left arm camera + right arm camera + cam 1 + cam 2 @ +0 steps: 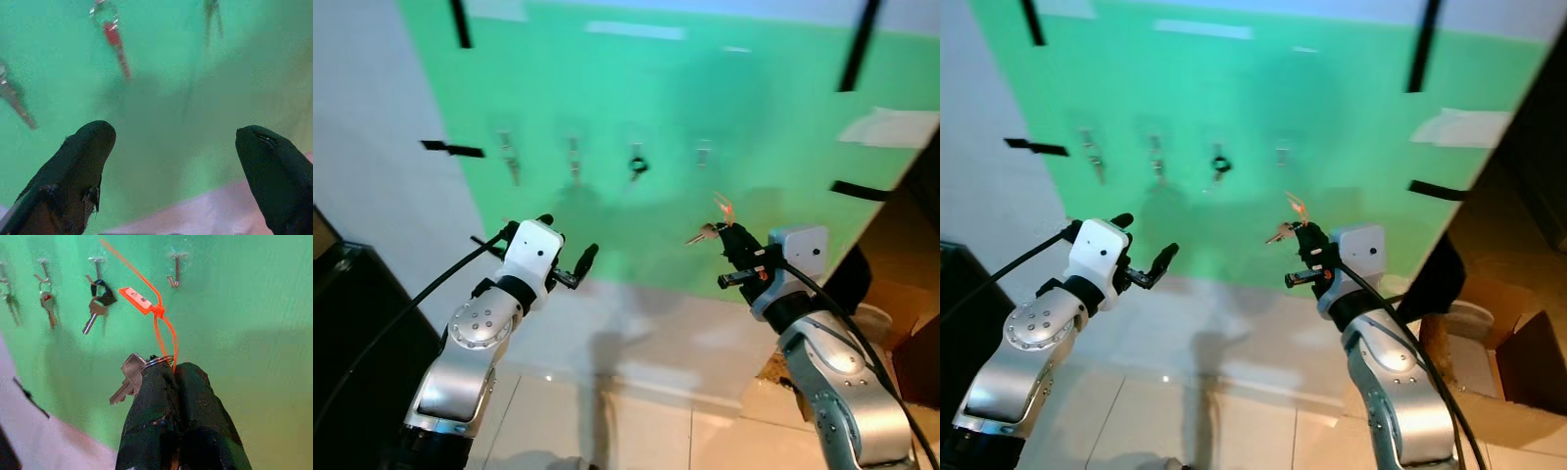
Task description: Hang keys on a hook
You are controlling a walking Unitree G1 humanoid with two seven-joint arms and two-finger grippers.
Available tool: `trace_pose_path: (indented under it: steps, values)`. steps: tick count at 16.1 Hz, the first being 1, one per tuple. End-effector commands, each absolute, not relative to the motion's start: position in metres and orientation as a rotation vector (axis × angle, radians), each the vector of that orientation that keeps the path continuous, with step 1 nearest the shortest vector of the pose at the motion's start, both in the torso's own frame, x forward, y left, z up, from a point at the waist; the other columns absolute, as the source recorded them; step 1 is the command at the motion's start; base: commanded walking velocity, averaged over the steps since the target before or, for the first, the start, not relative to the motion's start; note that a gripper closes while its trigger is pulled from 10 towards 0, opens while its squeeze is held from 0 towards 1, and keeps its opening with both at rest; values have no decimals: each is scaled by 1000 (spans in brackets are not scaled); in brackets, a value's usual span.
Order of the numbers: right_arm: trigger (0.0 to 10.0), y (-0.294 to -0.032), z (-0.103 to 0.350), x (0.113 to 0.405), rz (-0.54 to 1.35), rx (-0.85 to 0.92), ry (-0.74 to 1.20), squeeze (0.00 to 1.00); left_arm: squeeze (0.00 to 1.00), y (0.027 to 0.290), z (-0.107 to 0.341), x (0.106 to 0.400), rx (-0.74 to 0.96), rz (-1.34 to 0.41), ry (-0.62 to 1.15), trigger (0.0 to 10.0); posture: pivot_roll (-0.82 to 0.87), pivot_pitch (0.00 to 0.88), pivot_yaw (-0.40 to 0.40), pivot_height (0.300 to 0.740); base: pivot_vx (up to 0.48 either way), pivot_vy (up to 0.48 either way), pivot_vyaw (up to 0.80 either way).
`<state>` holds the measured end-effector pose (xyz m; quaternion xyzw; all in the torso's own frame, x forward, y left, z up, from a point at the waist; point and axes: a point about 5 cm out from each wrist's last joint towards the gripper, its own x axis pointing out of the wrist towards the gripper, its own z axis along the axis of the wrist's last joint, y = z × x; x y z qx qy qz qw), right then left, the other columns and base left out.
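You're holding the keys (131,378) by their ring in the clenched right pincer (172,369), orange tag (136,299) dangling. Empty hook (174,270) is sitting at 12 o'clock; be raising the ring over its tip. Left pincer (171,142) is idling, released.

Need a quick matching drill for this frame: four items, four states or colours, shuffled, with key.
Items:
1. right tool
2. left tool
3. tag
4. free hook

States:
A. orange
B. open, holding nothing
C. bare, nothing hanging on it
D. shut on the key

Pairs: 1-D, 2-B, 3-A, 4-C
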<state>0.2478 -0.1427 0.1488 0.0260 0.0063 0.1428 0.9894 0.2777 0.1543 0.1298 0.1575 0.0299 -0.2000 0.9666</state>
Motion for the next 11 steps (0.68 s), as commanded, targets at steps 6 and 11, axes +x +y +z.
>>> trace_pose_path:
  steps: [6,11]
  values:
    - [10000,-165,137,251,93,44,99,0,0,147,132,283,322,-387,53,10000,-57,0,36,740,0,116,0]
    - [10000,-165,137,252,81,42,104,0,0,145,132,286,298,-341,48,10000,-61,0,36,740,0,0,0]
